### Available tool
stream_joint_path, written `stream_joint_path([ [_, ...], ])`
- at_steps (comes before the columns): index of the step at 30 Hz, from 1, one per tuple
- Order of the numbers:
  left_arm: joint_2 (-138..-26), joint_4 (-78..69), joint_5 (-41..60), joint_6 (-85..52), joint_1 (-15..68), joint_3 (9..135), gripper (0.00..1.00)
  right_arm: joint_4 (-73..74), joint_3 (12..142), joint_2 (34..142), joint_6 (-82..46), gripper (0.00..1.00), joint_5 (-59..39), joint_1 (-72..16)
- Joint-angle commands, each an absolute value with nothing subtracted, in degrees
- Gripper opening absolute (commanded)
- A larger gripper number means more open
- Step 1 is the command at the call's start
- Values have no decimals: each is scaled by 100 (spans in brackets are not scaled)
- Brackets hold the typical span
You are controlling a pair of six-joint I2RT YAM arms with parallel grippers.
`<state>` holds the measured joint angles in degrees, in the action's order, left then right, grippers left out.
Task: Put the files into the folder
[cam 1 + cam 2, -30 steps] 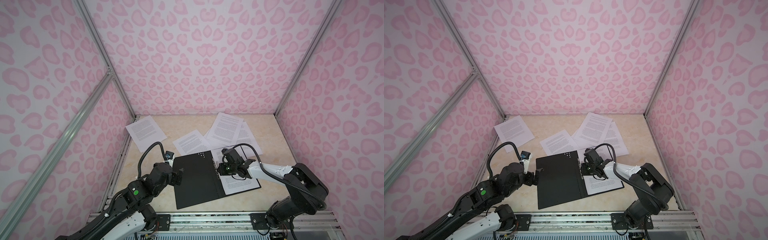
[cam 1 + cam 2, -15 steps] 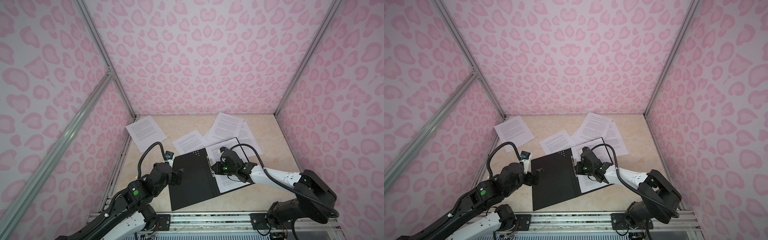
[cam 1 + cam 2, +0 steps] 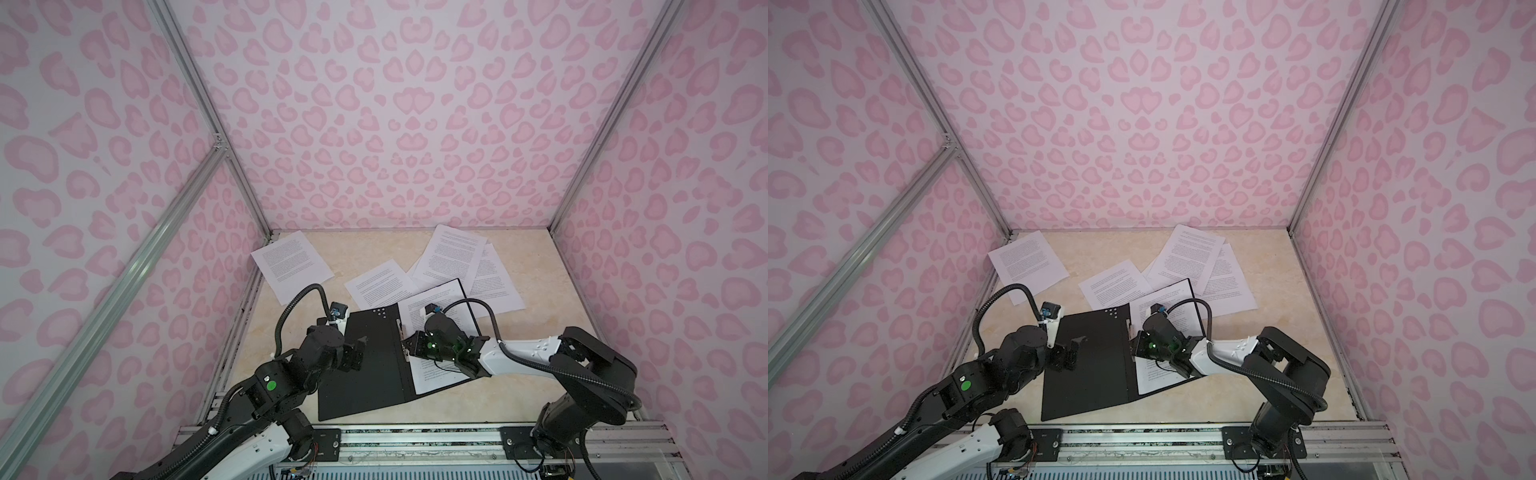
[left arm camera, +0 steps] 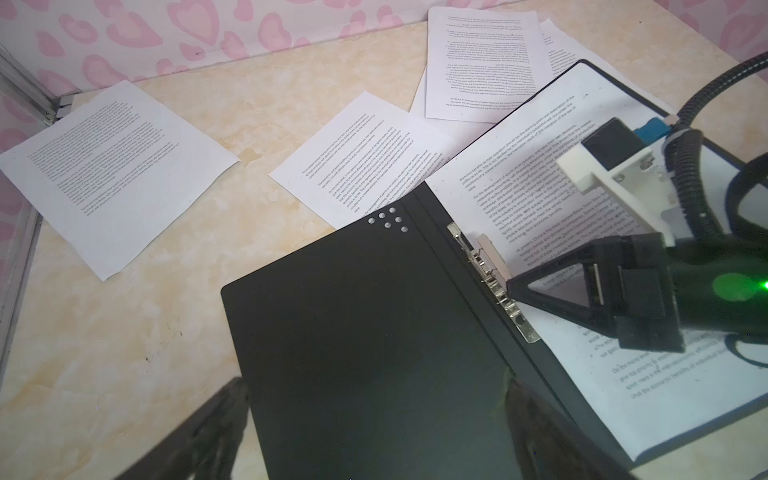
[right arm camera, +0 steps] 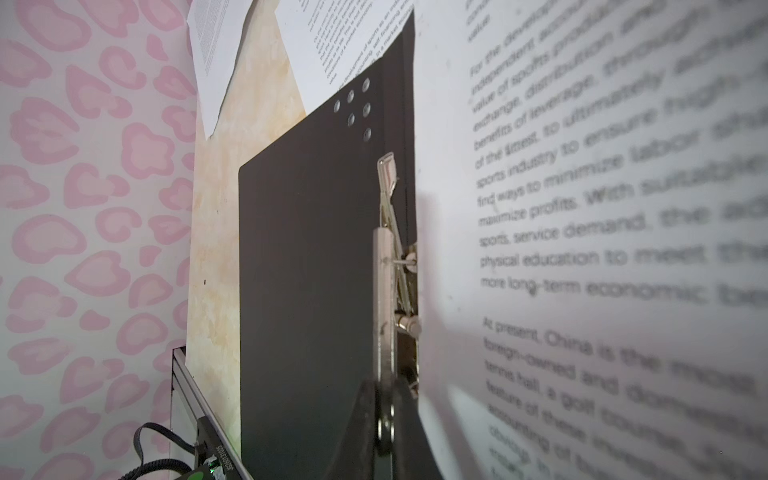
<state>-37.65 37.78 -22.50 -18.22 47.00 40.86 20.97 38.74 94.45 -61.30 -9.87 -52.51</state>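
Lower centre: right gripper (image 5: 384, 417) pinches the metal clip (image 5: 384, 266) of the folder (image 3: 365, 374) (left gripper (image 3: 357, 351) gapes, empty); next, probably raise it for the loose files (image 3: 291, 266).

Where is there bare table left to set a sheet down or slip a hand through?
Bare: the back strip of the table between the far-left sheet and the back-right sheets; also the right side past them. Crowded: the centre, where the middle sheet lies partly under the open folder and the right gripper pinches its clip.
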Motion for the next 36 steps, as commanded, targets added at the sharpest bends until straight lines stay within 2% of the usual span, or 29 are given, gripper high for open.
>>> stream_joint_path([
  [1,-3762,3800,-2298,-1834,4700,4096,97,3111,3783,9680,-6573,10,-795,-5309],
  [13,-3779,3789,-2294,-1829,4698,4094,97,4139,3992,10553,-7058,16,-820,-5515],
  [24,-3757,3788,-2268,-1837,4698,4087,97,3333,4141,10213,-6619,43,-647,-5555],
  [28,-3761,3769,-2259,-1828,4694,4078,97,2658,4289,9998,-6346,56,-526,-5557],
  [36,-3779,3765,-2242,-1837,4693,4078,97,1989,4167,9402,-5820,65,-108,-5562],
])
